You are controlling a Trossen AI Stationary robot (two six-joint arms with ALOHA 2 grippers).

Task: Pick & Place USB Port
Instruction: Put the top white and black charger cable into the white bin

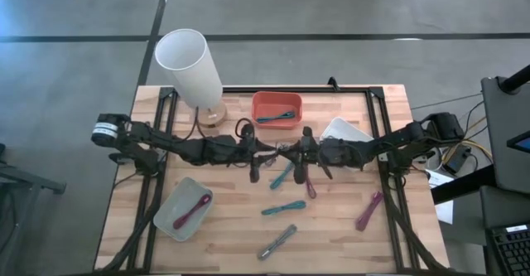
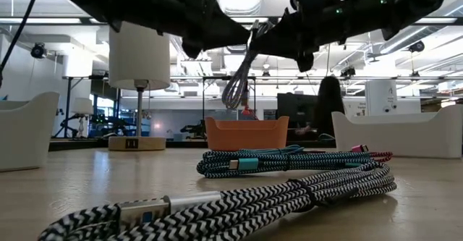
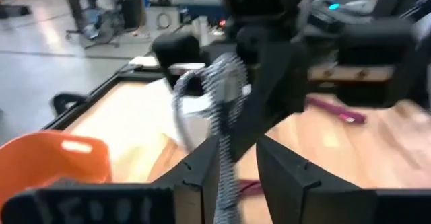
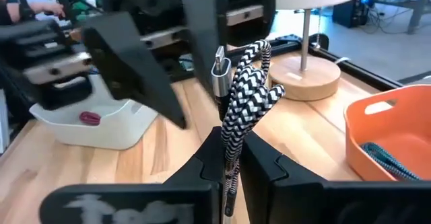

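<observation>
Nearest the front edge of the table (image 1: pixel 224 251) lay one loose black-and-white braided USB cable (image 1: pixel 277 243). Behind it were two teal cables (image 1: pixel 283 207) and two magenta cables (image 1: pixel 369 211), all loose on the wood. One grey bin (image 1: pixel 170 220) at the left held a third magenta cable (image 1: pixel 190 213).

Above mid-table the two grippers met. The right gripper (image 4: pixel 232 160) had its fingers pinched tight on a second black-and-white cable (image 4: pixel 246 93), held bundled in the air. The left gripper (image 3: pixel 232 167) had its fingers standing apart, with that cable running between them.

Farther back stood one orange bin (image 1: pixel 258 102) with a teal cable inside, one white bin (image 1: pixel 344 128) and one lamp (image 1: pixel 189 65). The white markings on the wrist housings could not be read.
</observation>
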